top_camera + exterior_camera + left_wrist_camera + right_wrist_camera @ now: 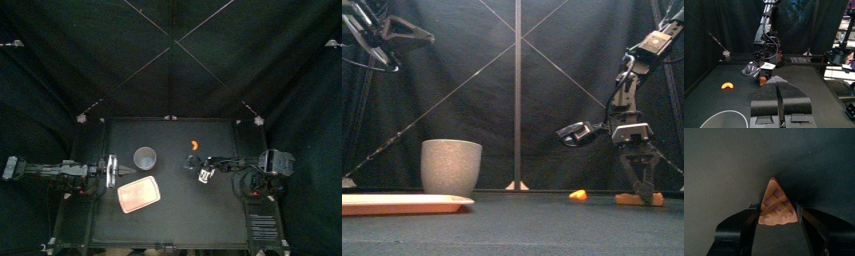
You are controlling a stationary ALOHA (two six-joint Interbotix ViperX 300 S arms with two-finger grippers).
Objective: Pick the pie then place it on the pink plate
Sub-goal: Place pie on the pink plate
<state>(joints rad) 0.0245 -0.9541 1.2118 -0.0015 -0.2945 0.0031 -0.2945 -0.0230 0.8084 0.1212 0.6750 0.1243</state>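
The pie lies flat on the table's right side. Its broad crust end is flanked by the right gripper, whose jaws are spread just beside each side and not yet seen to pinch. The jaws should be closed evenly on the crust and the pie lifted clear before being carried left, past the cup, to the plate at the near left. The left gripper, pressed together, is parked at the left.
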